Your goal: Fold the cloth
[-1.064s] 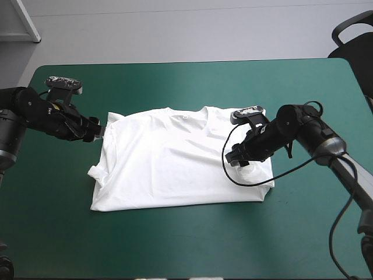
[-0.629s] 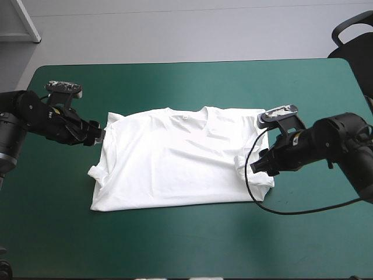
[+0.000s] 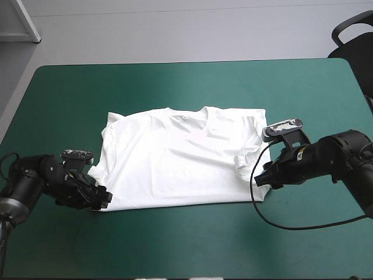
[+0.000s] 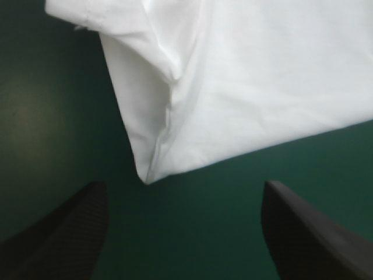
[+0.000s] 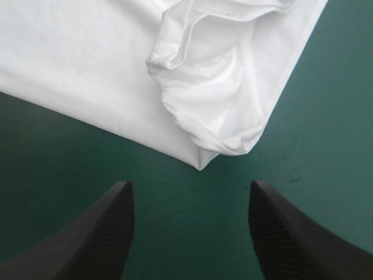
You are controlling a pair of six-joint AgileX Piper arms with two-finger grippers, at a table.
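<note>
White cotton, the T-shirt [image 3: 180, 157] lies spread flat at the middle of the high view on the teal-green cover [image 3: 175, 81], its sleeves tucked in. We have the left gripper [image 3: 102, 198] at the shirt's lower-left corner and the right gripper [image 3: 260, 177] at its lower-right corner. Both have their fingers spread wide with nothing between them (each corner sits just ahead of the gap). To take the corners well, we judge, both should slide low along the cover, straddle every layer, and pinch together so the edge lifts evenly.
</note>
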